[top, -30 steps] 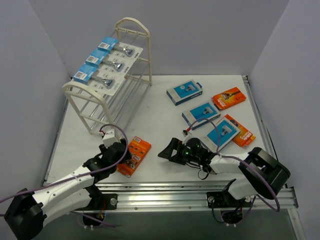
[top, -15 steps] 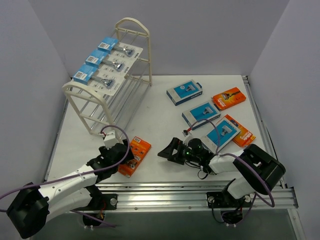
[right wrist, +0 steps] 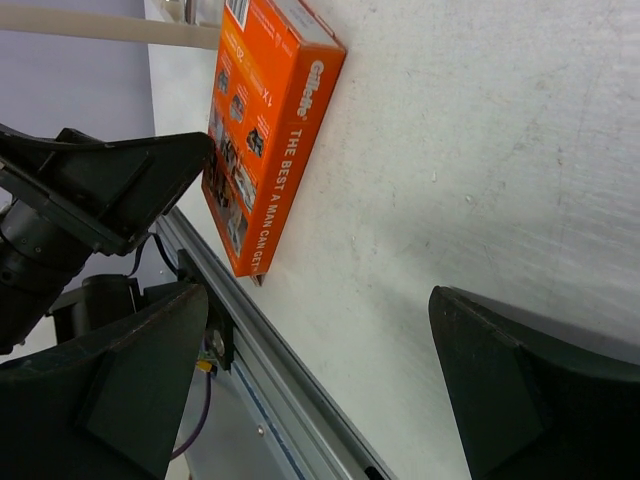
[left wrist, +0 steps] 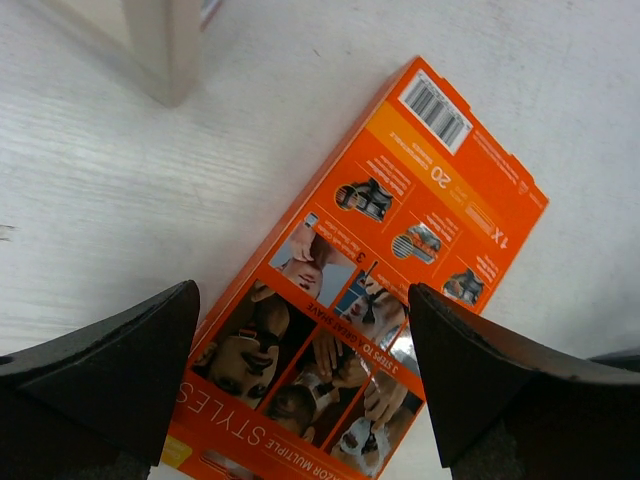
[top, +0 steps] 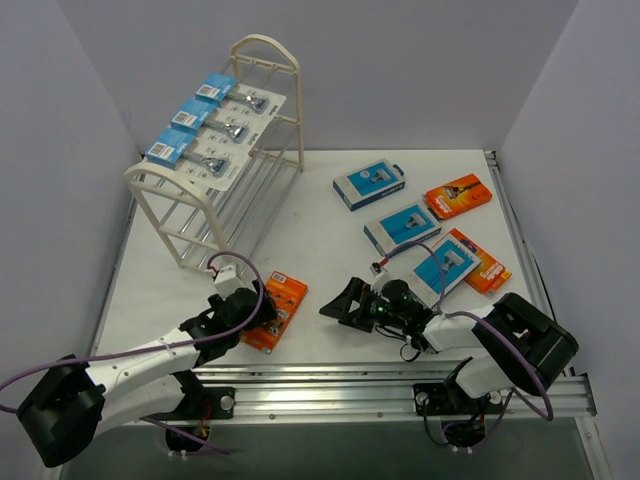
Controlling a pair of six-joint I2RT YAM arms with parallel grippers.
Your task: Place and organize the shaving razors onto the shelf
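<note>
Both arms crouch low, jaws wide apart; a glossy orange Gillette box (left wrist: 370,290) lies flat between the left jaws.

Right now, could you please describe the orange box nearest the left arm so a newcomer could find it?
Start at the cream shelf at rear left. In front of its near end, an orange box lies beneath the open left tool. Unlike the other orange boxes, far right among blue-and-white packs, it lies alone.

The left pincer (left wrist: 302,310) has widened and advanced over the orange box (left wrist: 400,230).
</note>
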